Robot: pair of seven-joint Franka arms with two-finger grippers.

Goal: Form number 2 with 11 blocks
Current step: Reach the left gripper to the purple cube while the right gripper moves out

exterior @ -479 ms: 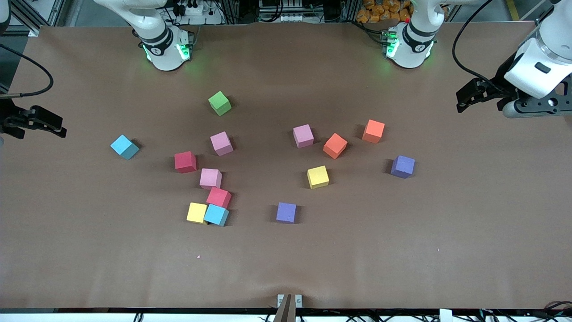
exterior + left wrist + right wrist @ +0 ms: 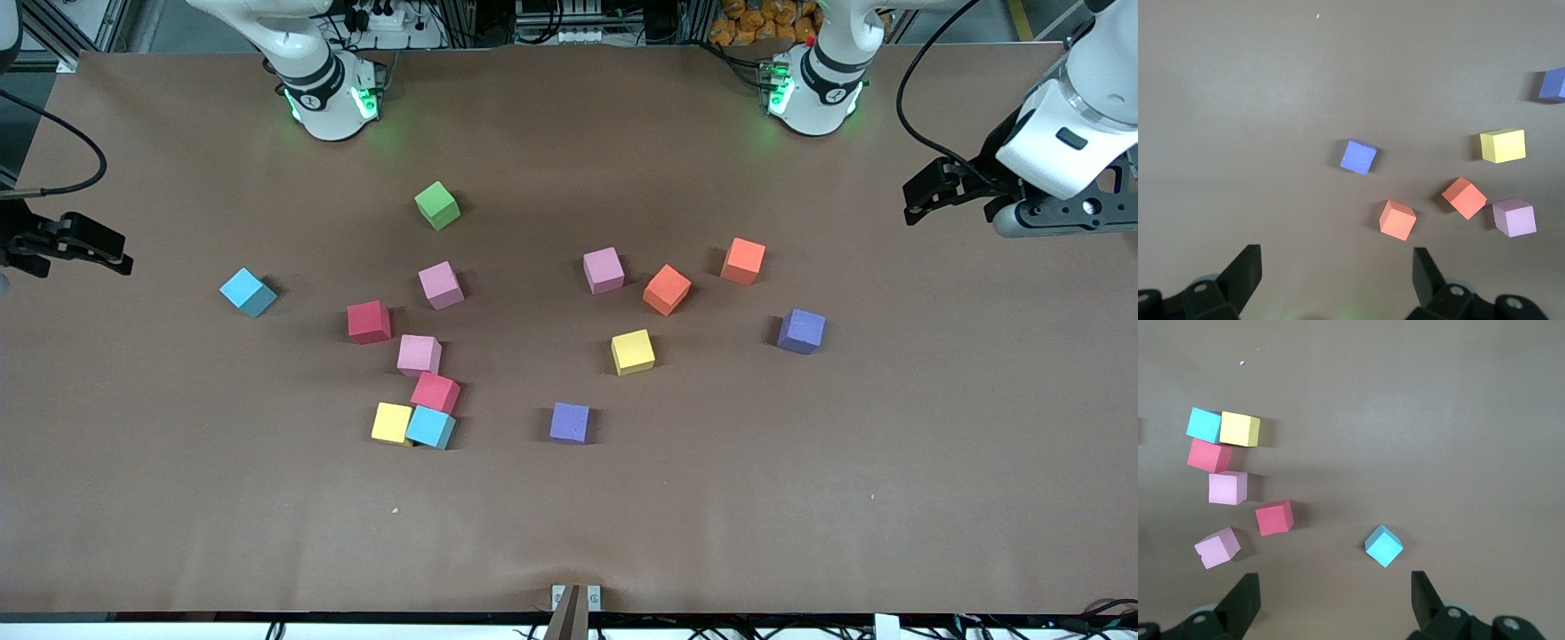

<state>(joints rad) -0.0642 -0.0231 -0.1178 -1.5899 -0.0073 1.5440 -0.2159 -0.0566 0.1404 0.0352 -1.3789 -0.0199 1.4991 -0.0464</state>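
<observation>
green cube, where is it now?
In the front view the green cube sits alone on the table, toward the right arm's base, farther from the camera than the pink cube.

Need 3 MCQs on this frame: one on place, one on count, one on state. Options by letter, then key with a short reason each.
1. Which cube lies closest to the robots' bases?
A. green cube
B. yellow cube
C. red cube

2. How many pink cubes are on the table?
A. one
B. three
C. five

3. What state are the two hands in?
A. both shut on cubes
B. one open, one holding a cube
C. both open and empty

Key:
1 A: the green cube sits highest in the front view.
2 B: pink cubes show at and.
3 C: the left hand and the right hand hang over the table's ends, fingers apart, holding nothing.
</observation>
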